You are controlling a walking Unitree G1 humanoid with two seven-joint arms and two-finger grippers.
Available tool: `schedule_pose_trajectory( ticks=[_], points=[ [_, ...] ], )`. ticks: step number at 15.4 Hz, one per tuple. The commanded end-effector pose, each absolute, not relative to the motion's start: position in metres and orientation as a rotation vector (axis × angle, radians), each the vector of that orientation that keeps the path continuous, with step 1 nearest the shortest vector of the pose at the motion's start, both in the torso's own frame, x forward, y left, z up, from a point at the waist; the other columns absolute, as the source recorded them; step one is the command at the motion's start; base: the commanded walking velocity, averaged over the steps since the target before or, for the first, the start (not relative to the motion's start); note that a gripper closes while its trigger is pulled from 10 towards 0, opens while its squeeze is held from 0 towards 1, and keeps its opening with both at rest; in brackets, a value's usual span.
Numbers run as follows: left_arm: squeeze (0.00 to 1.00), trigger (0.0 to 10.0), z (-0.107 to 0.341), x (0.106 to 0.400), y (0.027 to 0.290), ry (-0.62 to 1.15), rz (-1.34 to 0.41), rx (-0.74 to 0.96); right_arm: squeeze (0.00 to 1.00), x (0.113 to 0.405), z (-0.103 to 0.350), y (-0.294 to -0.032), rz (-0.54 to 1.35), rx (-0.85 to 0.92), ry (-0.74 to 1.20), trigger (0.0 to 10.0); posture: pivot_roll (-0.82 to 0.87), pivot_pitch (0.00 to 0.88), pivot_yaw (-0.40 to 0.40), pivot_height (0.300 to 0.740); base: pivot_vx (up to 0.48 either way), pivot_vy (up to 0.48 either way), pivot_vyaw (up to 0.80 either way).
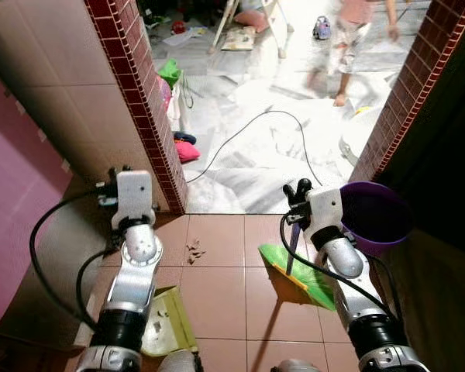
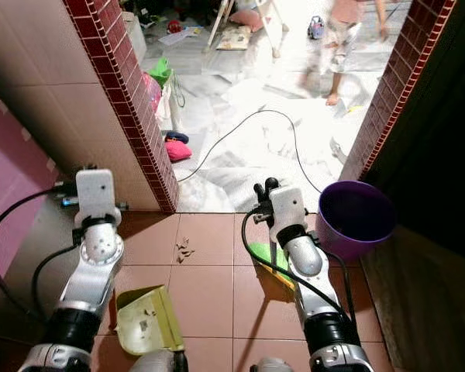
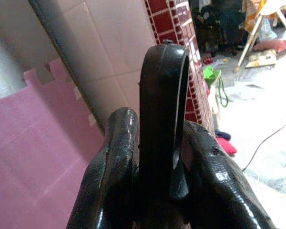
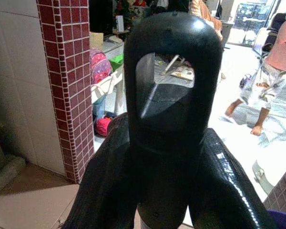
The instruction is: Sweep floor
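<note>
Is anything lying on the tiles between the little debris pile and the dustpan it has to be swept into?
Nothing visible does. The debris pile sits on bare brown tile, and the dustpan lies nearer the robot, with only open tile between. The broom head is off to the right.

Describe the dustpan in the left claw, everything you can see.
The dustpan is pale yellow-green, plastic by the look, with a flat tray and raised side walls. It sits low over the brown tiles beside the left arm, a few dark crumbs in the tray. Its black looped handle stands clamped between the left claw's fingers.
</note>
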State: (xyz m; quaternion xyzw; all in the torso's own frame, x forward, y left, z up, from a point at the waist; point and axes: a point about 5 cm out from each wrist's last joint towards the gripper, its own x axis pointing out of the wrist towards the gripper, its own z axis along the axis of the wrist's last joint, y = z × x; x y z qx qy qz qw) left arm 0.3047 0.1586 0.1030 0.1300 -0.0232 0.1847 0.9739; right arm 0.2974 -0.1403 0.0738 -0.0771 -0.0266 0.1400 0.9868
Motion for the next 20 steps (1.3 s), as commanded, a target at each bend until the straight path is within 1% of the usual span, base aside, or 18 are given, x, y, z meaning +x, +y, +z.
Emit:
schedule_pose_trajectory(
  ticks=[1, 5, 10, 14, 16, 20],
  points=[
    [0.00, 10.0, 0.123, 0.311, 0.162, -0.124, 0.404, 0.270, 0.00, 0.296, 0.073, -0.135, 0.290, -0.113, -0.044, 10.0, -0.12, 0.000, 0.084, 0.740, 0.000, 0.000, 0.00],
    [0.00, 10.0, 0.128, 0.316, 0.164, -0.124, 0.419, 0.242, 0.00, 0.292, 0.070, -0.136, 0.293, -0.118, -0.035, 10.0, -0.13, 0.000, 0.089, 0.740, 0.000, 0.000, 0.60],
    [0.00, 10.0, 0.127, 0.319, 0.166, -0.119, 0.406, 0.248, 0.00, 0.295, 0.071, -0.136, 0.293, -0.114, -0.033, 10.0, -0.12, 0.000, 0.090, 0.740, 0.292, 0.000, 0.00],
    [0.00, 10.0, 0.125, 0.322, 0.165, -0.110, 0.403, 0.242, 0.00, 0.295, 0.072, -0.136, 0.295, -0.116, -0.031, 10.0, -0.12, 0.000, 0.086, 0.740, 0.362, 0.000, 0.00],
    [0.00, 10.0, 0.116, 0.324, 0.163, -0.090, 0.398, 0.259, 0.00, 0.294, 0.071, -0.135, 0.299, -0.118, -0.028, 10.0, -0.12, 0.000, 0.087, 0.740, 0.383, 0.000, 0.00],
    [0.00, 10.0, 0.116, 0.325, 0.163, -0.084, 0.402, 0.251, 0.00, 0.292, 0.069, -0.139, 0.290, -0.113, -0.020, 10.0, -0.14, 0.000, 0.089, 0.740, 0.386, 0.000, 0.00]
  ],
)
